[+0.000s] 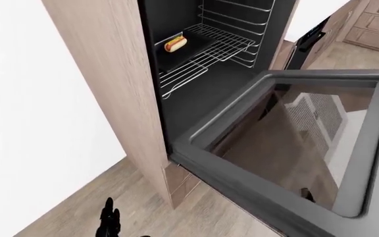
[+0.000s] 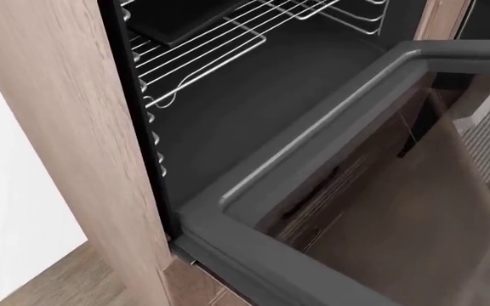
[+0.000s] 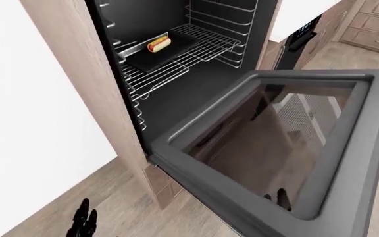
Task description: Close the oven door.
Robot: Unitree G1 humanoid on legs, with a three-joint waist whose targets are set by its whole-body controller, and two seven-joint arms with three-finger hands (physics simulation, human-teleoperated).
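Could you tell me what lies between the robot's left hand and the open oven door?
Only bare wood floor in the right-eye view: the left hand hangs low left, apart from the oven door.

Oven door [image 3: 268,148] hangs partly open, tilted, filling centre-right of eye views & blocking approach from the right. Wood cabinet side [image 1: 111,84] walls the left. Cavity is open above the door; wire racks [image 3: 176,59] cross it upper centre. Bare floor [image 1: 64,207] lower left.
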